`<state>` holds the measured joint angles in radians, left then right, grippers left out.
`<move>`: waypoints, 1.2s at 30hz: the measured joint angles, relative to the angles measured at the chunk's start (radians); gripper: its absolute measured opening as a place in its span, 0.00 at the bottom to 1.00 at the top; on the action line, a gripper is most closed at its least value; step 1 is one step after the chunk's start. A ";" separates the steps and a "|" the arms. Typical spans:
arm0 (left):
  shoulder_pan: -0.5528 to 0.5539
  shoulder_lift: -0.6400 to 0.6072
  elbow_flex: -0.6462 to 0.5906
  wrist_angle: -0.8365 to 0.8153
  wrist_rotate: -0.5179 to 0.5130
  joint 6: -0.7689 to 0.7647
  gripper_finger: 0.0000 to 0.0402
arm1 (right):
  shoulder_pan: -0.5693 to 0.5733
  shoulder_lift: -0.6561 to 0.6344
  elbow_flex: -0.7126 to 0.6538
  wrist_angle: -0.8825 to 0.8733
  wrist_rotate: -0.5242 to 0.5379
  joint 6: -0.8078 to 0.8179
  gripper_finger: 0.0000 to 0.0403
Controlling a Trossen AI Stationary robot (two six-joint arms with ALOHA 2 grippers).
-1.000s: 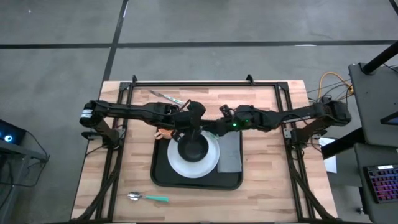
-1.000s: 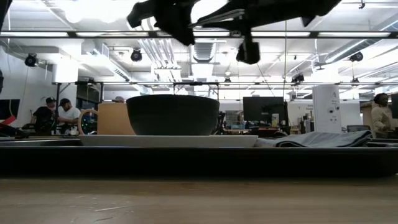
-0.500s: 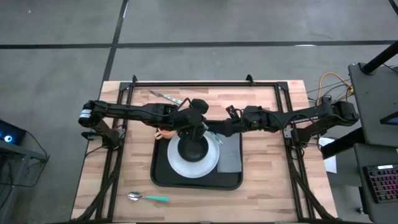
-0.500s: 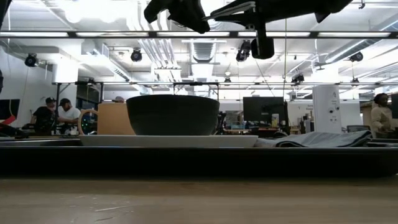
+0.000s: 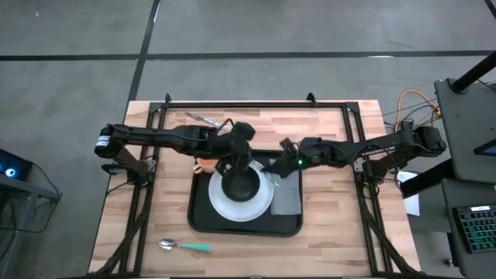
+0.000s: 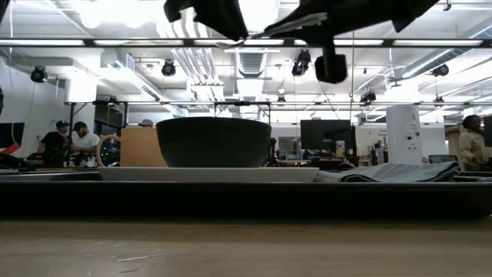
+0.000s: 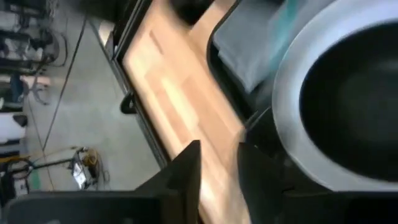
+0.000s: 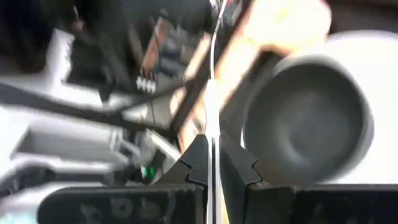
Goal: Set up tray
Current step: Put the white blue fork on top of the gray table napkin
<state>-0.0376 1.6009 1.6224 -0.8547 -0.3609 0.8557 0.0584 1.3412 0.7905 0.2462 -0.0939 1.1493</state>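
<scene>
I see the tray [image 5: 205, 219] in the middle of the table [image 5: 333, 232], with plate [image 5: 221, 205] and bowl [image 5: 242, 184]. Right gripper [image 5: 273, 167] fingers pinch a thin utensil [image 8: 213, 93]; left gripper [image 5: 232, 159] fingers stand narrowly apart.

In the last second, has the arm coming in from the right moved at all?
Yes. In the high view the right gripper, shut on a thin utensil with a teal handle, has drawn back toward its own side, off the white round plate and over the grey folded napkin.
</scene>
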 joint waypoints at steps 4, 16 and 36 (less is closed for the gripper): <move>0.003 -0.023 0.001 -0.035 -0.023 0.000 0.33 | 0.010 -0.001 -0.005 -0.026 -0.002 0.002 0.02; 0.036 -0.105 0.000 -0.106 -0.175 -0.235 0.46 | 0.179 -0.049 -0.106 0.007 0.313 0.268 0.02; 0.040 -0.134 -0.002 -0.118 -0.224 -0.579 0.46 | 0.408 0.047 -0.256 0.043 0.831 0.718 0.02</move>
<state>0.0021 1.4673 1.6204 -0.9726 -0.5852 0.2768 0.4666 1.3883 0.5345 0.2889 0.7375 1.8673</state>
